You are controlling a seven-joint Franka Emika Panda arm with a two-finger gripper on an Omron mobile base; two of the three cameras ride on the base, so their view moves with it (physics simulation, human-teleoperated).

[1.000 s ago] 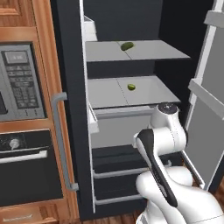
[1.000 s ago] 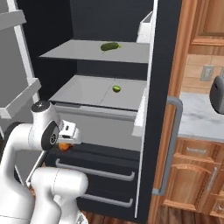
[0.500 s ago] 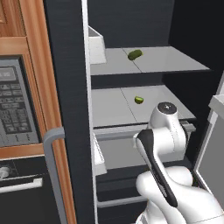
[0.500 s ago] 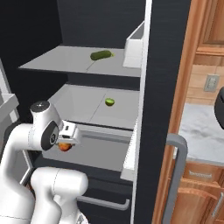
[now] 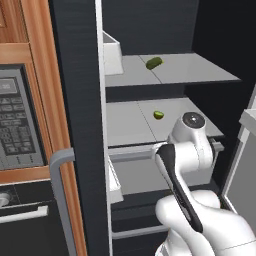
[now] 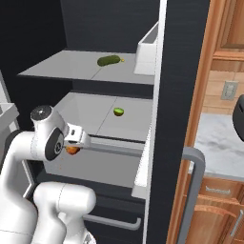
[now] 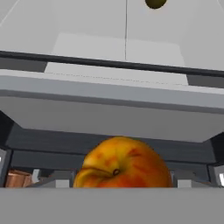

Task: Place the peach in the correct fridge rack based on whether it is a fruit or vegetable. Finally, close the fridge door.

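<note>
The peach, orange with a red blush, sits large at the bottom of the hand view, and my gripper is shut on it. From the right base view the peach hangs just in front of and slightly below the front edge of the fridge rack. That rack is the lower pale-grey shelf, and its thick front edge crosses the hand view above the peach. A small green round fruit lies on it. My own forearm hides the gripper in the left base view.
The shelf above carries an elongated green vegetable. A white door bin sticks out from the dark open door, whose grey handle is near. An open door stands at the right. Drawers lie below the rack.
The whole picture has grown and shifted: the base has driven closer to the open fridge. The arm keeps its pose and the peach stays in the gripper.
</note>
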